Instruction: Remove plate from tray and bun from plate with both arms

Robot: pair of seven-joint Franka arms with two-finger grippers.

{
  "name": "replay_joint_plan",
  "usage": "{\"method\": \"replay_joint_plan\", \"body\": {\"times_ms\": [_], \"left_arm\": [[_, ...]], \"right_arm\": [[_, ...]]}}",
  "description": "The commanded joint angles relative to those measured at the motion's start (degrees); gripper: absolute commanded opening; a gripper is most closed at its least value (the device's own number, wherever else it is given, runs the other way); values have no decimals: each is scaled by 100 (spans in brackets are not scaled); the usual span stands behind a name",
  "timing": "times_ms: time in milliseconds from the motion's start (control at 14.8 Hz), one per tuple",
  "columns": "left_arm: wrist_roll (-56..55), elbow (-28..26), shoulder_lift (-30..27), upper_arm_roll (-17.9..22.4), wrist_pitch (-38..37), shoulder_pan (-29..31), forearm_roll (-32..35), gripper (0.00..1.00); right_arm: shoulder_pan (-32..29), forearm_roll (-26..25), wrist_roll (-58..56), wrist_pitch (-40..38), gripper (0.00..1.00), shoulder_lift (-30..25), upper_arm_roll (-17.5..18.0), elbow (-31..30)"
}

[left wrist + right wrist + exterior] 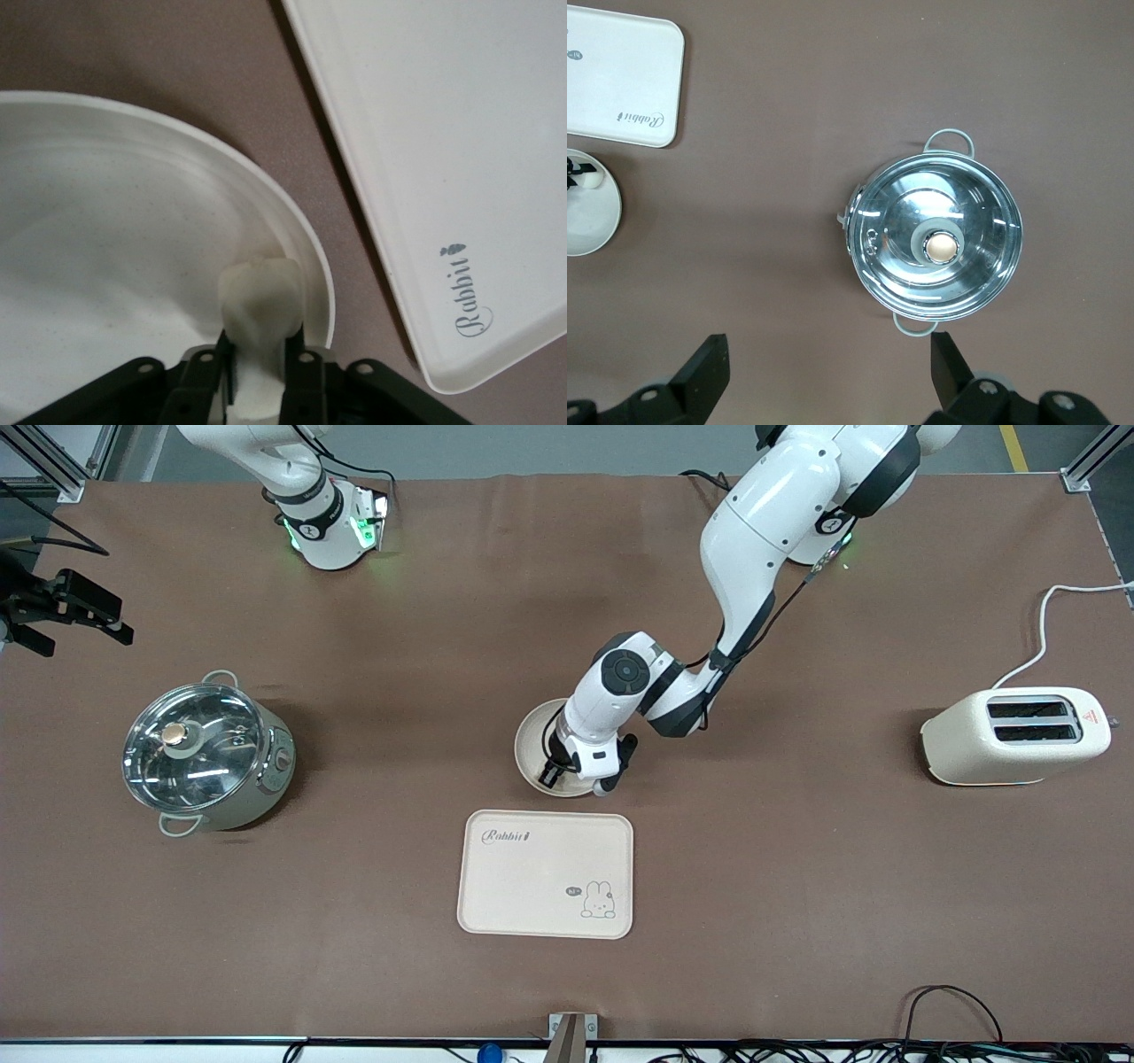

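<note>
The round cream plate (534, 746) lies on the brown table, just farther from the front camera than the rabbit tray (545, 872). My left gripper (580, 779) is down at the plate's rim on the side toward the tray. In the left wrist view the gripper (260, 363) is shut on the pale bun (260, 297), which sits against the inside of the plate's rim (306, 239). The right wrist view shows the plate (589, 226) and the bun (591, 178) far off. My right gripper (828, 372) is open and empty, high over the table near the pot.
A steel pot with a glass lid (205, 753) stands toward the right arm's end; it also shows in the right wrist view (935, 237). A cream toaster (1014, 735) with a white cord stands toward the left arm's end. The tray's corner (443, 133) lies close beside the plate.
</note>
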Motion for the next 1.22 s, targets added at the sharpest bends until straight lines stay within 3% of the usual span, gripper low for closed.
{"method": "replay_joint_plan", "body": {"times_ms": [0,271,609,745,880,1083,1151], "left_arm": [[-63,-220,-362,86,-60,-32,140,13],[636,-221,-1309,60,-1480,248,876,8],[4326,-221,-2111,7,-3441,1362,905,2],[5844,-221,-2173,7,-3951,1925,896,7],[7078,-290,-2077,7,-4112,2479,896,9],[7617,-353,-1726,7,-3885,2991,923,8],[7697,-353,-1612,16,-3831,3078,923,12]], "right_arm": [[-96,-102,-17,-6,100,-154,97,-128],[-52,-102,-8,11,100,-110,115,-22],[-61,-93,-8,11,100,-40,124,-31],[-35,-85,-8,38,100,-40,124,-31],[-17,-85,-17,20,100,-40,124,-31],[-26,-102,-8,73,100,-31,124,-13],[-35,-94,-8,82,100,-31,124,-13]]}}
